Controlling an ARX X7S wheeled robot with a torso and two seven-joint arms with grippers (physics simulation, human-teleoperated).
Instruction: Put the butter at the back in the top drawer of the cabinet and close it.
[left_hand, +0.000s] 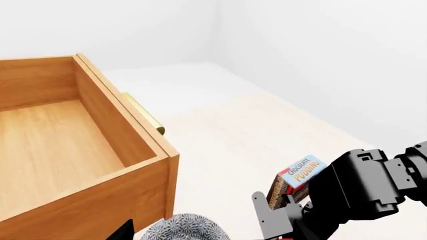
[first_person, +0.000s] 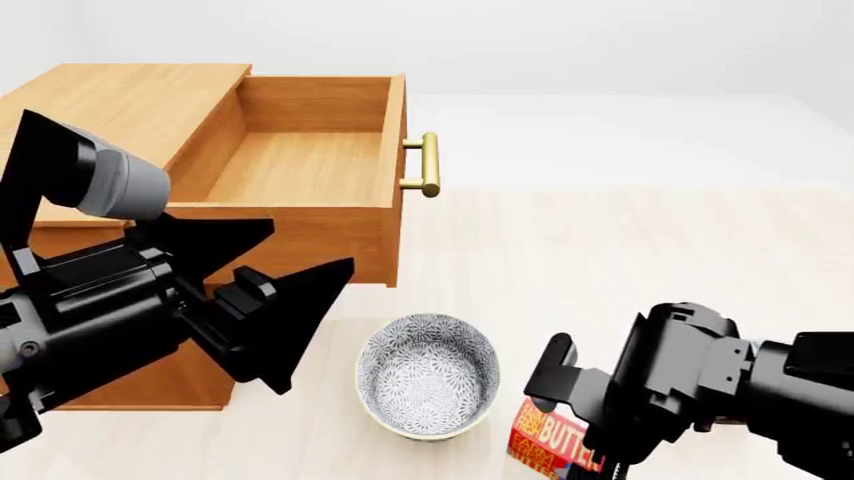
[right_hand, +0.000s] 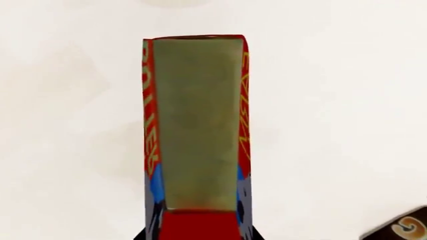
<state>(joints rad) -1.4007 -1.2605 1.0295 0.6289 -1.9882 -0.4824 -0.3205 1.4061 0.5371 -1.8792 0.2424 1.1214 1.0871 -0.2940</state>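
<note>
The butter stands on the pale surface at the near right, and my right gripper is shut on it from above. The right wrist view has the carton filling the middle of the frame. The cabinet stands at the left with its top drawer pulled out and empty; the brass handle faces right. The left wrist view looks into that drawer. My left gripper hovers open beside the drawer's near wall, holding nothing.
A patterned grey bowl sits between the two grippers, below the drawer; its rim shows in the left wrist view. A chocolate pudding box stands behind the right arm. Bare pale floor stretches to the right of the cabinet.
</note>
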